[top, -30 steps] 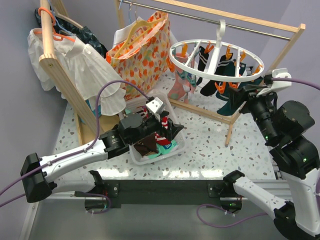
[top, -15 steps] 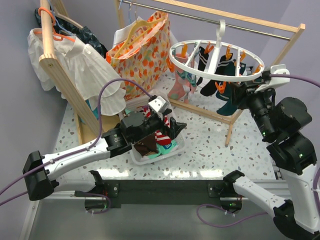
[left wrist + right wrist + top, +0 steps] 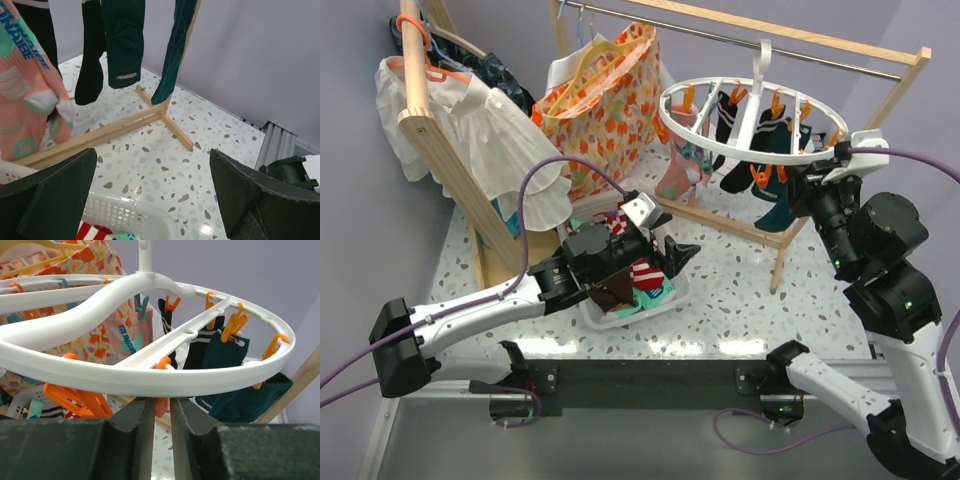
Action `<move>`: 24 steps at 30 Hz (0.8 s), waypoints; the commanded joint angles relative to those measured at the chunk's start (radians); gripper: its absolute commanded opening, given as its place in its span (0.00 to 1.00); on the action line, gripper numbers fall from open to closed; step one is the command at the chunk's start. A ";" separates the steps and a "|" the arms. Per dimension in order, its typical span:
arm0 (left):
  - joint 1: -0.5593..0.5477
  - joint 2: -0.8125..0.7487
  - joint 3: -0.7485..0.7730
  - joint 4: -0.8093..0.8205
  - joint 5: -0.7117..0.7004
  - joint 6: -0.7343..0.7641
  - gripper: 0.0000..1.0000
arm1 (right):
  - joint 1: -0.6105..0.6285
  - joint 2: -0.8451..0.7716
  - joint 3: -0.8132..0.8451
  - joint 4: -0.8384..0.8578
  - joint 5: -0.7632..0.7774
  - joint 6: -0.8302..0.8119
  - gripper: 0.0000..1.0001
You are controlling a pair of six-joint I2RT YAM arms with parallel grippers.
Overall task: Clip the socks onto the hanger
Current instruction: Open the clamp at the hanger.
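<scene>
Fabric at left, clip at right.
Hovering the left gripper [image 3: 152, 165], jaws wide apart, over limp, light socks [image 3: 640, 275] in the near basket [image 3: 140, 210], probably best gripping a cuff; clamping the right gripper [image 3: 161, 420] on an orange clip [image 3: 160, 406] under the far-right hanger [image 3: 150, 380] rim.

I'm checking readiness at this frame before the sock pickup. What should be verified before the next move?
1. Open left gripper: ok, jaws wide above the basket.
2. Sock picked up: not ok, the socks lie in the basket and none is held.
3. Hold of right gripper on a clip: ok, jaws pinch an orange clip under the ring hanger rim.
4. Clip mouth opened: cannot tell.
5. Ring hanger hooked on the rail: ok.
</scene>
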 commanded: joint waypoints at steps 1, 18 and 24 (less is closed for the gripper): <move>-0.017 0.009 0.033 0.142 0.024 0.066 1.00 | 0.003 -0.016 -0.021 0.042 0.016 0.005 0.13; -0.123 0.230 0.133 0.528 0.022 0.287 0.97 | 0.003 -0.058 -0.055 -0.035 -0.082 0.111 0.01; -0.121 0.342 0.271 0.567 -0.013 0.244 0.89 | 0.003 -0.052 -0.058 -0.044 -0.105 0.118 0.01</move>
